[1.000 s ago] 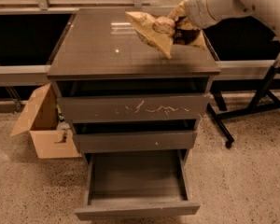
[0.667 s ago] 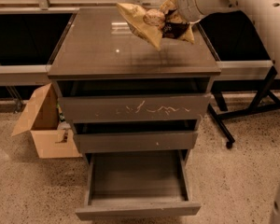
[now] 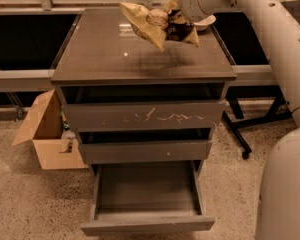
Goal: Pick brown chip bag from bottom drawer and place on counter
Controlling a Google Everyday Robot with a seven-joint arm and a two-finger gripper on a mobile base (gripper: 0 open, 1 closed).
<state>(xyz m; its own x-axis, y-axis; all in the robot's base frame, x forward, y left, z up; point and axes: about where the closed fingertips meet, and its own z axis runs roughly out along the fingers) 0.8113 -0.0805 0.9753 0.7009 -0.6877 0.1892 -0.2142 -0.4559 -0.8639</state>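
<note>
Two fingers of the gripper (image 3: 167, 24) are letting go of the brown chip bag (image 3: 140, 20). We see one rounded fingertip (image 3: 157, 17) against the foil, while the other is hidden behind the bag. We find the bag in the air over the far right part of the counter (image 3: 105, 49), with a faint shadow on the glossy top below it. It is crumpled, tan-yellow with dark brown patches, and one pointed corner hangs down.

On the floor at the left stands an open cardboard box (image 3: 42, 134), just beside the cabinet. The scratched top drawer (image 3: 145, 116) and the narrow middle drawer (image 3: 145, 151) sit slightly out, and the bottom drawer (image 3: 147, 225) is pulled far toward us. At the right, the white arm (image 3: 270, 39) curves in over the counter's far edge.
</note>
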